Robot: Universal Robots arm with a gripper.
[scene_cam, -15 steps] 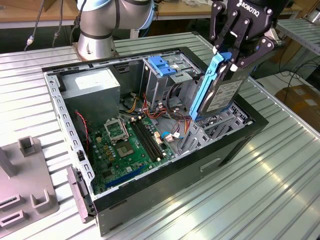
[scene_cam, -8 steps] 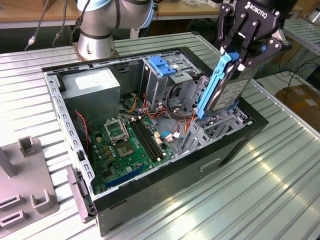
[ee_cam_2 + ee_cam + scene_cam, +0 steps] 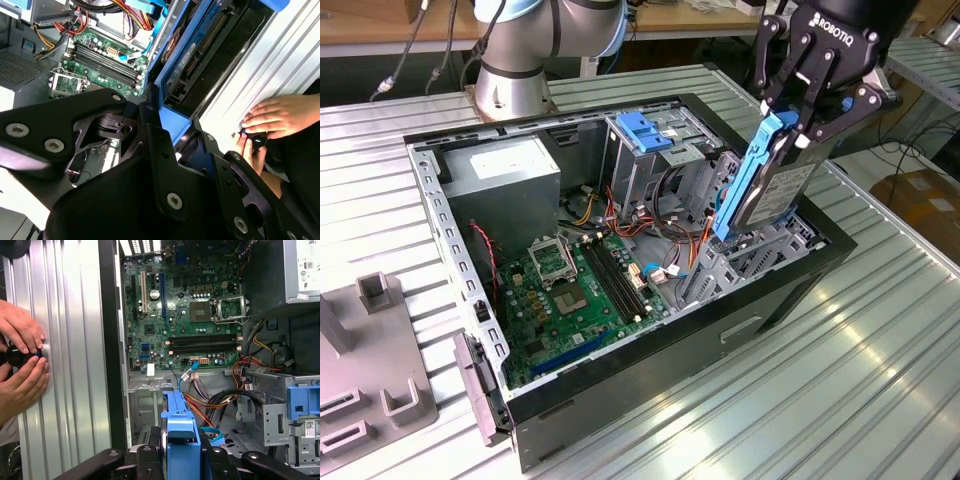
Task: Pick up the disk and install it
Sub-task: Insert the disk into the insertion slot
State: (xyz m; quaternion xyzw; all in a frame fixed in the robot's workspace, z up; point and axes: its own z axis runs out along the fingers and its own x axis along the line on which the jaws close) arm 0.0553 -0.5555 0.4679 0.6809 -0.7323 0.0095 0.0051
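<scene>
The disk (image 3: 778, 185), a grey drive in a bright blue side-rail frame, hangs on edge and tilted over the open computer case (image 3: 790, 290), near the exterior view's right. My gripper (image 3: 798, 128) is shut on its upper end. The disk's lower end sits just above the metal bay (image 3: 740, 260) and the cables beside it. In the second wrist view the disk (image 3: 200, 60) runs away from my gripper (image 3: 175, 127), with its blue frame (image 3: 172, 120) between the fingers. In the first wrist view the blue frame (image 3: 180, 425) rises from my gripper (image 3: 182, 455).
Inside the case lie a green motherboard (image 3: 570, 290), a power supply (image 3: 505, 170) and a tall drive cage with a blue bracket (image 3: 645, 130). A person's hands (image 3: 20, 355) hold a black knob on the ribbed table beside the case. Grey fixtures (image 3: 380, 380) stand at the exterior view's left.
</scene>
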